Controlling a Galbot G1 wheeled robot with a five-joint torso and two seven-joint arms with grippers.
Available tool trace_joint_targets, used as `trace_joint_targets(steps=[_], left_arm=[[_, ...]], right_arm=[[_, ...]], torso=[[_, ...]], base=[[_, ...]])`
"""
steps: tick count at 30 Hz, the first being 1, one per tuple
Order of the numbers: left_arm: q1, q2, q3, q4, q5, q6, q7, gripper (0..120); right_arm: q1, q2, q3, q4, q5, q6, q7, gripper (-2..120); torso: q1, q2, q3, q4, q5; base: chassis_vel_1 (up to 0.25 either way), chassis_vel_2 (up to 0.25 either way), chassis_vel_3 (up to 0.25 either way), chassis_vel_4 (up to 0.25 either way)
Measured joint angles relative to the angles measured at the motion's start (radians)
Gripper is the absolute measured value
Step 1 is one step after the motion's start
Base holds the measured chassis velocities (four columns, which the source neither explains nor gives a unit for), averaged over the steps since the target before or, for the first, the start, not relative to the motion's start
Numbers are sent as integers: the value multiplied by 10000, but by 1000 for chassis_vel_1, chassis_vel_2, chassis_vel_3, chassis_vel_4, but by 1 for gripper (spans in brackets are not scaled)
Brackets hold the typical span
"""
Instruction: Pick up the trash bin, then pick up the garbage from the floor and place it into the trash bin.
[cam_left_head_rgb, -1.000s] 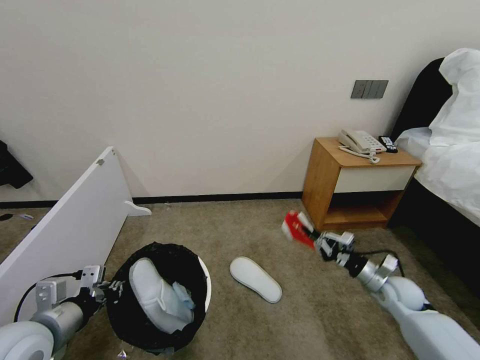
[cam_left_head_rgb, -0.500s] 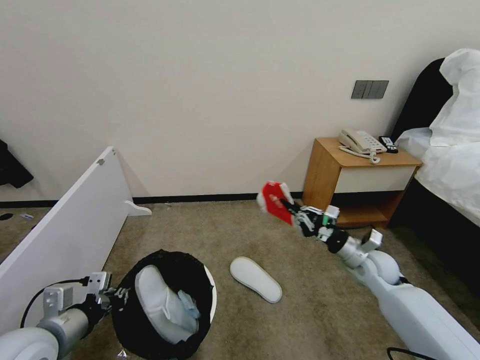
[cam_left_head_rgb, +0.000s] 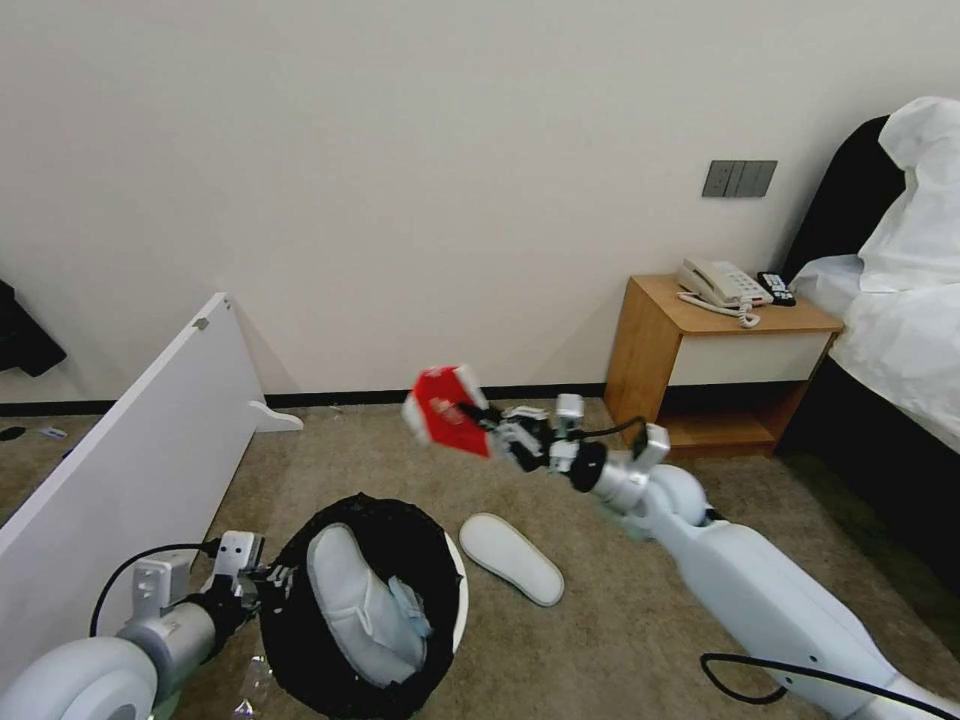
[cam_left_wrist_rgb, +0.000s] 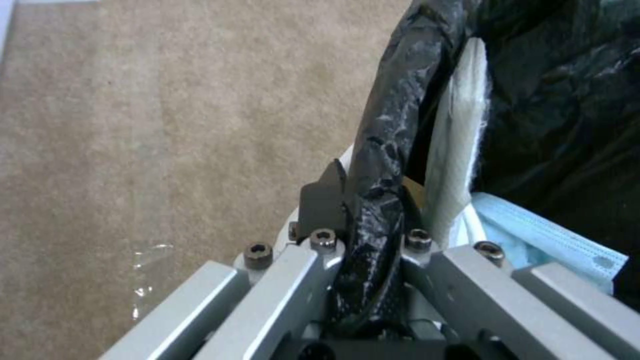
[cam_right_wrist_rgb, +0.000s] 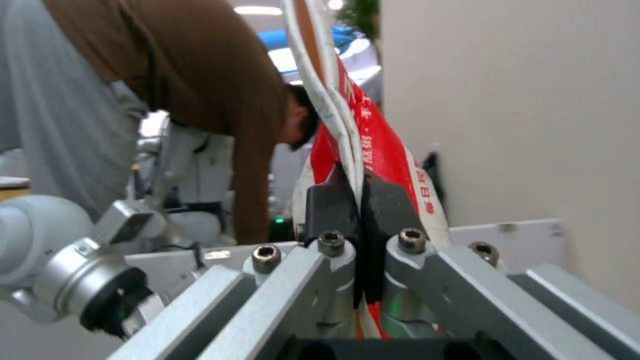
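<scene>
Head view: the trash bin (cam_left_head_rgb: 365, 600), white with a black liner, served as landmark, held up off the carpet (cam_left_head_rgb: 600, 620). Contents: one white slipper (cam_left_head_rgb: 362, 608) upright inside, a pale blue item beside it. The left gripper (cam_left_head_rgb: 268, 583) sat at the bin's left rim, clamped onto it. A second white slipper (cam_left_head_rgb: 511, 558) lay on the floor just right of the bin. The right gripper (cam_left_head_rgb: 497, 432) hung in the air above and right of the bin, pinching a red-and-white carton (cam_left_head_rgb: 443, 410). A white board (cam_left_head_rgb: 130, 470) leaned left of the bin; a nightstand (cam_left_head_rgb: 715, 365) stood well to its right.

Left wrist view: the fingers (cam_left_wrist_rgb: 322, 202) closed tight on the liner-covered rim of the bin (cam_left_wrist_rgb: 387, 150); slipper (cam_left_wrist_rgb: 457, 135) edge and a blue face mask (cam_left_wrist_rgb: 540, 240) showed inside.

Right wrist view: the fingers (cam_right_wrist_rgb: 327, 210) pressed flat together on the carton (cam_right_wrist_rgb: 380, 145); printed characters ran along its red side
</scene>
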Motion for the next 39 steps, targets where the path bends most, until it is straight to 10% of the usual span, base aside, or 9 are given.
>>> trace_joint_targets(steps=[20, 39], left_arm=[[80, -169, 476, -584, -596, 98, -353, 2], [-28, -113, 370, -470, -632, 174, -439, 2]], right_arm=[[720, 238, -2204, -320, 122, -381, -818, 4], [778, -228, -2394, -253, -83, -415, -1062, 74]], torso=[[0, 1, -1, 5, 4], [0, 0, -1, 2, 4]], base=[[0, 0, 0, 0], [0, 0, 0, 0]])
